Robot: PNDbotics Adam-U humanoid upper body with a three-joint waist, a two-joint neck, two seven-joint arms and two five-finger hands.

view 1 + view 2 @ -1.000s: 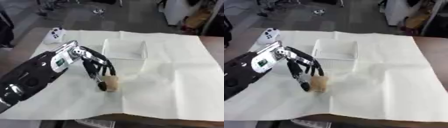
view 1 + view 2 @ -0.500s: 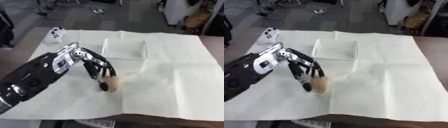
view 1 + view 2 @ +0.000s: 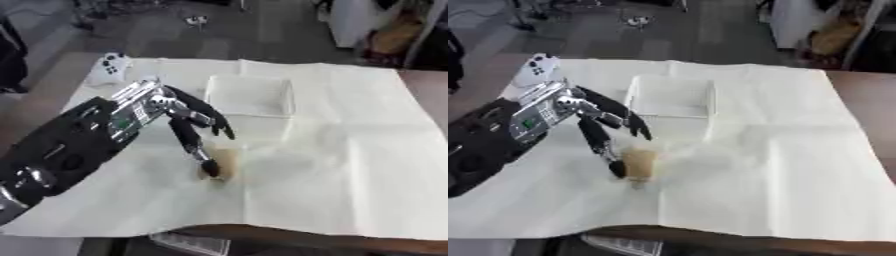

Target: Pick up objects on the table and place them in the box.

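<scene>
A small tan, cylinder-like object (image 3: 640, 164) lies on the white cloth, in front of the box. My left hand (image 3: 179, 115) comes in from the left and hovers over it, open. One long finger points down along the object's left side and touches it, while the other fingers (image 3: 219, 129) are spread above it. The clear, shallow box (image 3: 289, 100) stands just behind the hand at the middle back; I cannot see anything in it. My right hand shows in neither view.
A white cloth (image 3: 350, 150) covers the table. A white game controller (image 3: 109, 67) lies at the cloth's far left corner. The table's front edge runs along the bottom, with something pale sticking out under it (image 3: 188, 243). Furniture and bags stand beyond the far edge.
The upper fingers of my left hand have lifted and spread away from the tan object. The object has stayed in place on the cloth.
</scene>
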